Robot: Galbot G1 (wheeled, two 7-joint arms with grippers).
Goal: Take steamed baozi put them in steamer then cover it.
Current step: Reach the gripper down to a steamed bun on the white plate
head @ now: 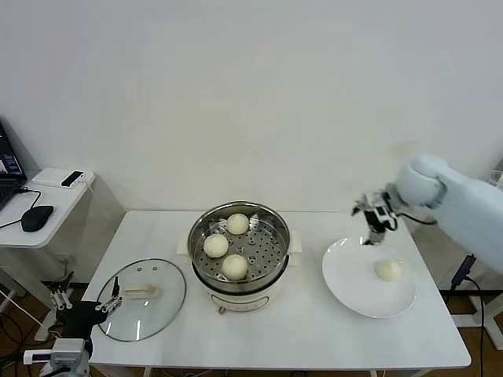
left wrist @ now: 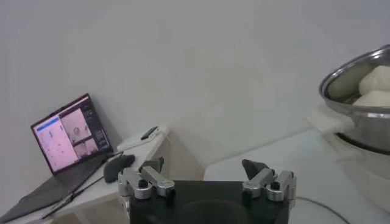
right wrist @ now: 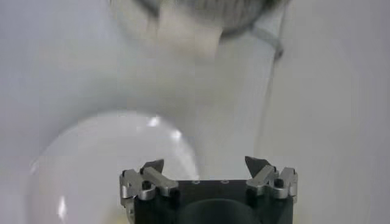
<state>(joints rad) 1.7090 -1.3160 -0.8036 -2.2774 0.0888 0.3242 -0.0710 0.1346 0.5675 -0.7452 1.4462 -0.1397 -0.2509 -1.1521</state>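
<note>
Right claw (head: pixel 376 230): yours hangs released above the white plate (head: pixel 350 287), gripping nothing.
Left claw (head: pixel 88 299): released, empty, beside the cover (head: pixel 145 302).
Baozi: three sit in the steamer (head: pixel 277 236); one baozi (head: pixel 388 270) on the plate.

The scene is evenly and brightly lit from overhead, so the white table (head: pixel 314 330) carries only soft, faint shadows beside the round shiny stainless-steel steamer (head: pixel 239 245) and the flat white plate (head: pixel 346 287). Mild glare glints on the steamer's rim and on the round clear glass lid (head: pixel 145 298). In the right wrist view the plate (right wrist: pixel 91 158) and steamer base (right wrist: pixel 183 30) are blurred and washed out.
</note>
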